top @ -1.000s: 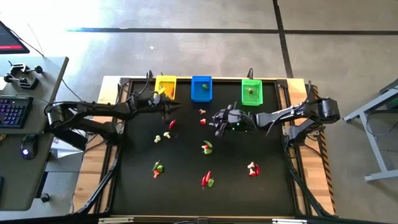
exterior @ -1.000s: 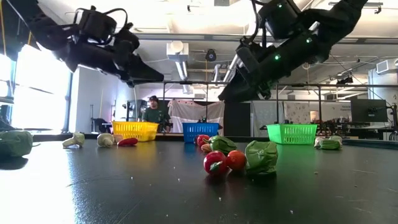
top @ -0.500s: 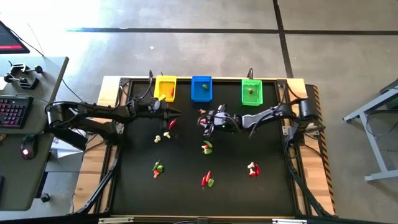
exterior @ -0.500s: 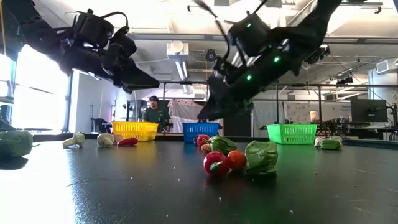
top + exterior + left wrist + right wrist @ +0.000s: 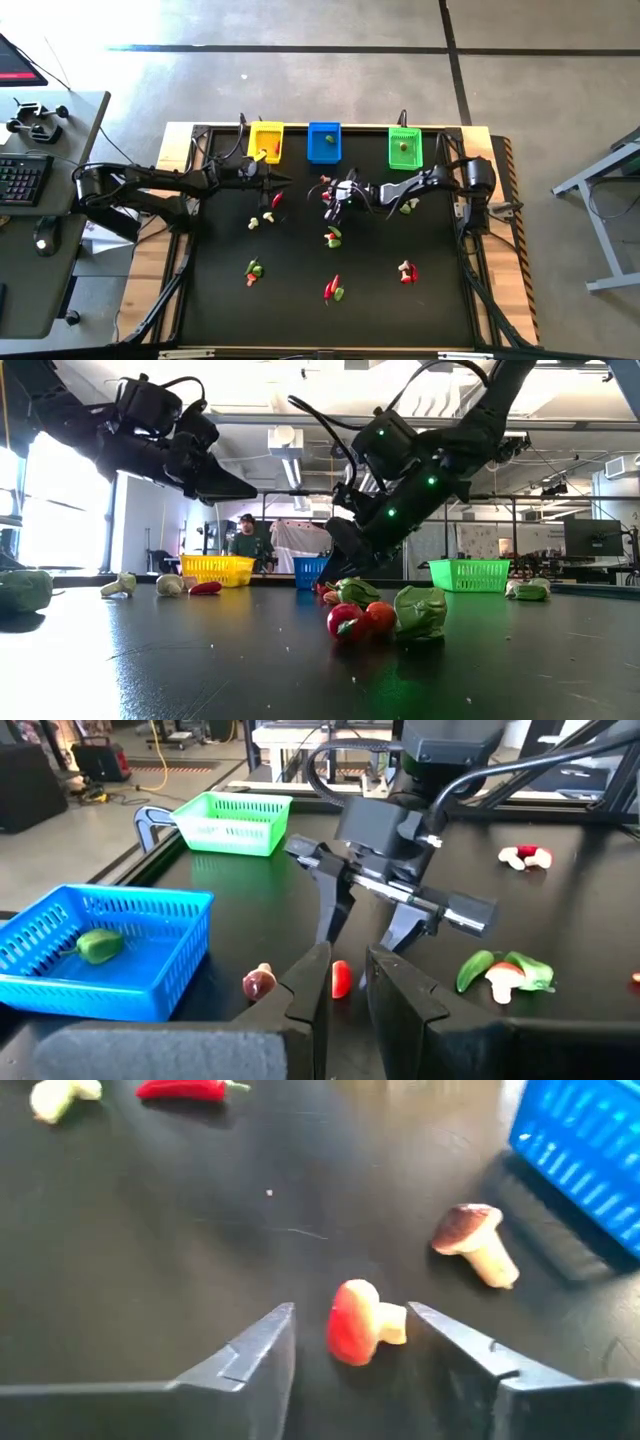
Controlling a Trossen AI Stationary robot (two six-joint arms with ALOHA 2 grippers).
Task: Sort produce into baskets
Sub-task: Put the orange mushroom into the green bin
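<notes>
Three baskets stand along the far edge: yellow [image 5: 266, 140], blue [image 5: 323, 141], green [image 5: 404, 148]. My right gripper [image 5: 352, 1330] is open, low over the table in front of the blue basket. Its fingers stand on either side of a small red-capped mushroom piece [image 5: 352, 1323] lying on its side; no touch shows. A brown-capped mushroom piece [image 5: 475, 1243] lies beside it. My left gripper [image 5: 345, 970], in front of the yellow basket [image 5: 283, 181], is narrowly open with nothing between its fingers, and points at the right gripper.
Produce lies scattered on the black table: a red chilli [image 5: 277, 200], pale pieces [image 5: 255, 222], mixed clusters [image 5: 333, 237], [image 5: 253, 270], [image 5: 333, 290], [image 5: 406, 271]. A green piece [image 5: 98, 945] lies in the blue basket. A person stands in the room beyond [image 5: 243, 540].
My right gripper has gone toward the table's left edge and down, from in front of the gap between the blue and green baskets to just above the table at the red-capped mushroom piece near the blue basket. The produce lies as before.
</notes>
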